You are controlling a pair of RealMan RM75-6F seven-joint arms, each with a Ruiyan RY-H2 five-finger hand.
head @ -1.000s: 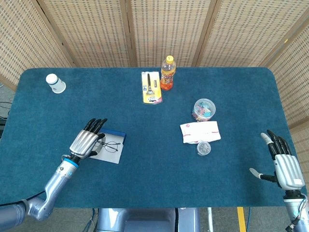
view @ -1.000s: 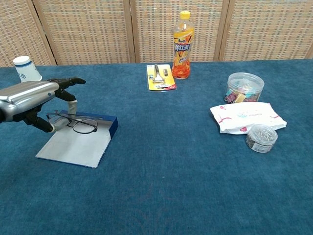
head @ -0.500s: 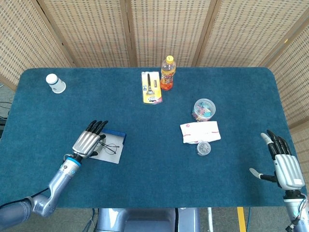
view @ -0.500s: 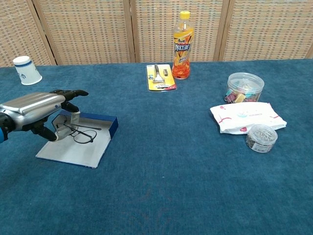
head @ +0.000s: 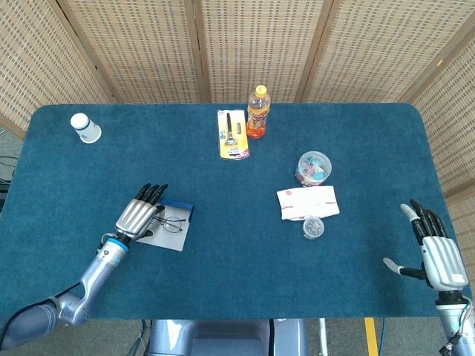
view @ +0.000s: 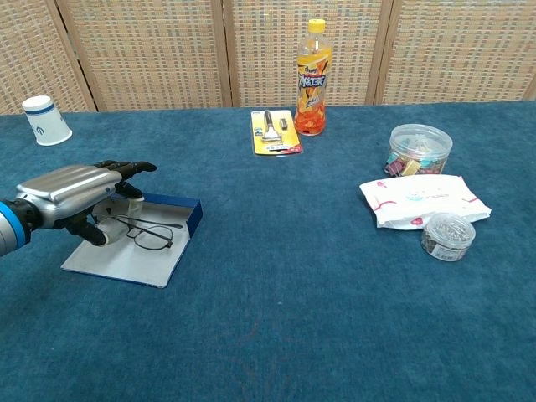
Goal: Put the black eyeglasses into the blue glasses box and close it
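Observation:
The blue glasses box (head: 179, 206) (view: 185, 213) lies open at the table's front left, its grey lid (view: 126, 261) flat on the cloth. The black eyeglasses (head: 171, 224) (view: 146, 234) sit inside the box, lenses toward the table's middle. My left hand (head: 138, 215) (view: 74, 188) hovers over the box's left part. Its thumb and fingers are open around the temple ends, which run under the palm. My right hand (head: 438, 256) stays far off at the front right corner, fingers spread and holding nothing. It shows only in the head view.
A white paper cup (head: 86, 127) lies at the back left. An orange drink bottle (head: 257, 112) and a yellow blister pack (head: 232, 134) stand at the back middle. A clip jar (head: 313, 167), a white tissue pack (head: 308, 201) and a small round tin (head: 313, 227) sit right of centre.
My left hand has come down and slightly forward, bringing the eyeglasses from above the box down into it. The right hand has not moved.

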